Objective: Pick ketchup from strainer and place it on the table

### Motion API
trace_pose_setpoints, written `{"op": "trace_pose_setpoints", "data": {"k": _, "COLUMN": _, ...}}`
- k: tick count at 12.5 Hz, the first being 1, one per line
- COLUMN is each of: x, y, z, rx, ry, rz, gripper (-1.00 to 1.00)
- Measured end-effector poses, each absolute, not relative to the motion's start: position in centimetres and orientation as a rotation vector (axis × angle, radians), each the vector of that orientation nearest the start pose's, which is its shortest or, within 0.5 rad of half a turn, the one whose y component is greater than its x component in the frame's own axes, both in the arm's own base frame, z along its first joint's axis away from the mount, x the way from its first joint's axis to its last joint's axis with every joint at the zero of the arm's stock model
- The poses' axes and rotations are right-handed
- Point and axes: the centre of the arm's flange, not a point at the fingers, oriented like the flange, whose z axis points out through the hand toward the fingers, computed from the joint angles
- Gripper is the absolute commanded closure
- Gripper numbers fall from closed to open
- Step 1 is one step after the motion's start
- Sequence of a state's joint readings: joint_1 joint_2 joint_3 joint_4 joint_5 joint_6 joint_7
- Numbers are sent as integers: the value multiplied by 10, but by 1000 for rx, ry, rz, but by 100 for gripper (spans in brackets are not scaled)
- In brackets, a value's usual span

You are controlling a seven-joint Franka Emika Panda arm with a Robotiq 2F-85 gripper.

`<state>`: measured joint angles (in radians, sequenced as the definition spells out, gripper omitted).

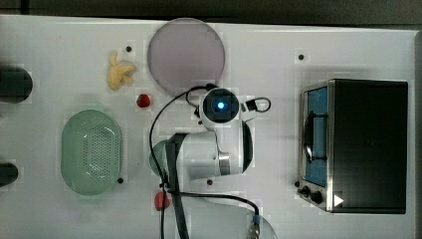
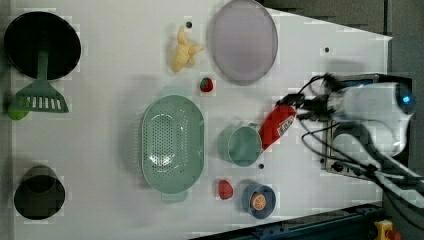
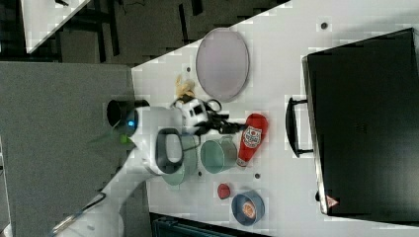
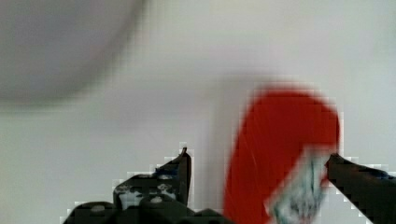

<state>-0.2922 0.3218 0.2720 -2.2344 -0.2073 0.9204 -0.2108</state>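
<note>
Where the arm's tool (image 4: 257, 163) hangs over the white surface (image 2: 110, 65), its two dark fingers (image 4: 180, 172) stand spread wide, one on each side of the ketchup (image 2: 276, 126), with a gap showing between the near finger and the red body; nothing is gripped. Ketchup: slim red bottle, white label with dark print, lying on the surface outside the strainer (image 2: 172, 144), just beside the green cup (image 2: 242, 145), its narrow end toward that cup in the right view. Strainer: oval, pale green, perforated, standing well apart from the bottle on the left view's left, with nothing in it. Round greyish-lilac plate (image 2: 243, 41): near the far edge in the left view. Yellow piece of food (image 2: 184, 51): beside the plate. Two small red fruits: one (image 2: 206, 84) between plate and strainer, one (image 2: 225, 189) near the blue bowl (image 2: 258, 201). Black box with a handle (image 3: 365, 123): on the right view's right. Green spatula (image 2: 41, 95) and dark pan (image 2: 42, 45): on the left view's left.
</note>
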Motion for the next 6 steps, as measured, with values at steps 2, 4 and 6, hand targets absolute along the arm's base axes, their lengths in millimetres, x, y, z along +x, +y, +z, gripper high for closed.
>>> {"op": "trace_pose_setpoints", "data": {"k": 2, "x": 572, "y": -11, "z": 287, "rx": -3116, "ry": 706, "rz": -75, "gripper": -100}}
{"op": "trace_pose_setpoints", "data": {"k": 4, "x": 594, "y": -18, "z": 361, "rx": -3120, "ry": 742, "rz": -198, "gripper": -100}}
{"op": "trace_pose_setpoints", "data": {"k": 6, "x": 609, "y": -23, "z": 427, "rx": -3107, "ry": 799, "rz": -241, "gripper": -100}}
